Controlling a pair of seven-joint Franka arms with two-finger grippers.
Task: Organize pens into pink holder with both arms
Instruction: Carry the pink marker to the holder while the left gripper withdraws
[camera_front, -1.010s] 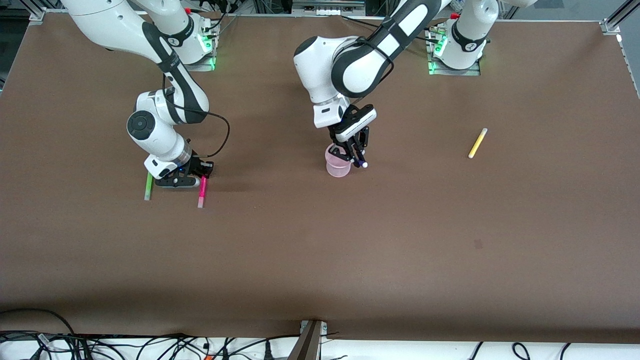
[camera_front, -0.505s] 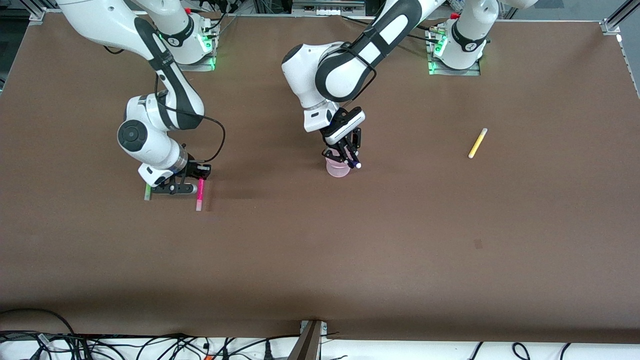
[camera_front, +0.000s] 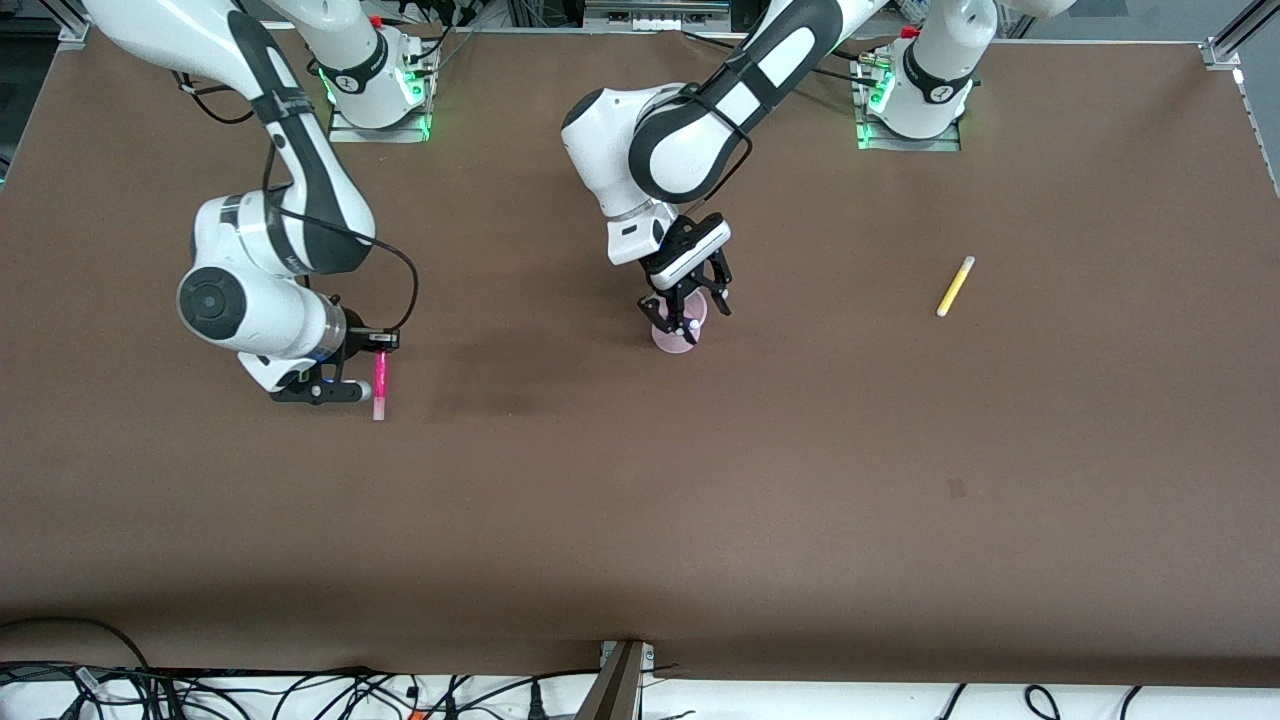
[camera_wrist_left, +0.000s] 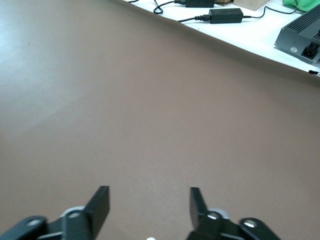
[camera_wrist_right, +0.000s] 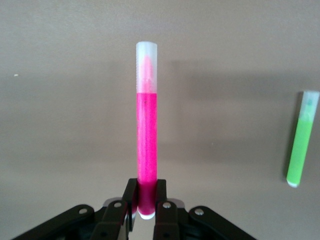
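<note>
My right gripper (camera_front: 380, 347) (camera_wrist_right: 146, 194) is shut on one end of the magenta pink pen (camera_front: 379, 388) (camera_wrist_right: 146, 135) and holds it a little above the table. The light green pen (camera_wrist_right: 300, 141) lies on the table beside it; my right arm hides it in the front view. My left gripper (camera_front: 688, 306) (camera_wrist_left: 149, 198) is open right over the pink holder (camera_front: 668, 341). The dark purple pen's pale tip (camera_front: 690, 326) sticks up out of the holder between the fingers. The yellow pen (camera_front: 955, 286) lies alone toward the left arm's end of the table.
Brown table mat (camera_front: 640, 500) with nothing else on it. Cables and a metal bracket (camera_front: 620, 680) lie along the table edge nearest the front camera. A black power brick (camera_wrist_left: 225, 15) and cables sit off the mat.
My left gripper opened over the holder, leaving the purple pen in it. My right gripper lifted the magenta pen and carried it toward the right arm's end, covering the green pen.
</note>
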